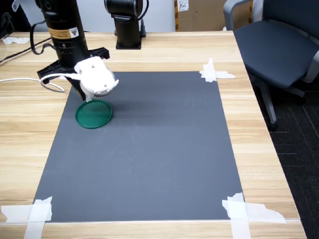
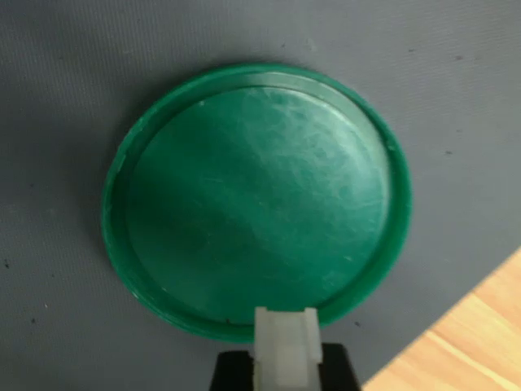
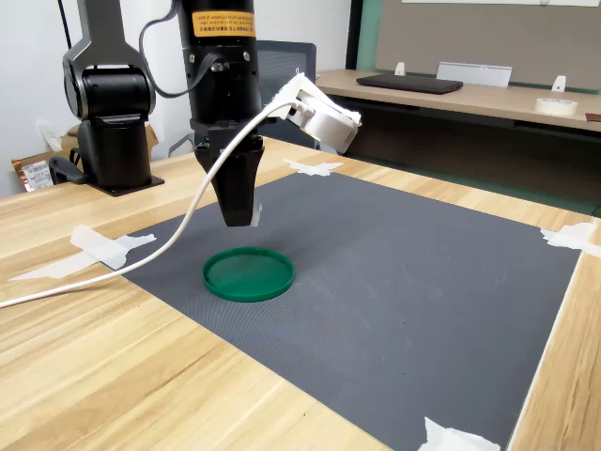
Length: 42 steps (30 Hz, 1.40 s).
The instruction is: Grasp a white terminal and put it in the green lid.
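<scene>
In the second exterior view, the green lid (image 3: pixel 248 273) is seen flat on the grey mat (image 3: pixel 394 282), left of centre. Just above it the gripper (image 3: pixel 238 218) is clamped on the white terminal (image 2: pixel 284 346), held over the lid's rim.

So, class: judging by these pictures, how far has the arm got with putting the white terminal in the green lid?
Done: the pincer already holds the white terminal and has brought it to the green lid. In hand: it hangs above the lid's edge, clear of it. Left: releasing the terminal; the lid is empty in the wrist view.
</scene>
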Tool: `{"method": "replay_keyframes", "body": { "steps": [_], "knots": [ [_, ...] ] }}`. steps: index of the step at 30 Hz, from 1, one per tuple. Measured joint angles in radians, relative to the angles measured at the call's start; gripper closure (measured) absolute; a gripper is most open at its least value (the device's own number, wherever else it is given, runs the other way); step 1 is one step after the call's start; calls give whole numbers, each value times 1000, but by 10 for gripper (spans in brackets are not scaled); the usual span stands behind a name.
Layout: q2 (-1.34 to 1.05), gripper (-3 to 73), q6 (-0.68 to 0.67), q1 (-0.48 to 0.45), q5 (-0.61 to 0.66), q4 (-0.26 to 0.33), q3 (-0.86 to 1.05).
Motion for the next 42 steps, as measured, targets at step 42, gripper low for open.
{"method": "replay_keyframes", "body": {
  "steps": [42],
  "knots": [
    [-249, 328, -188, 0, -44, 123, 78]
  ]
}}
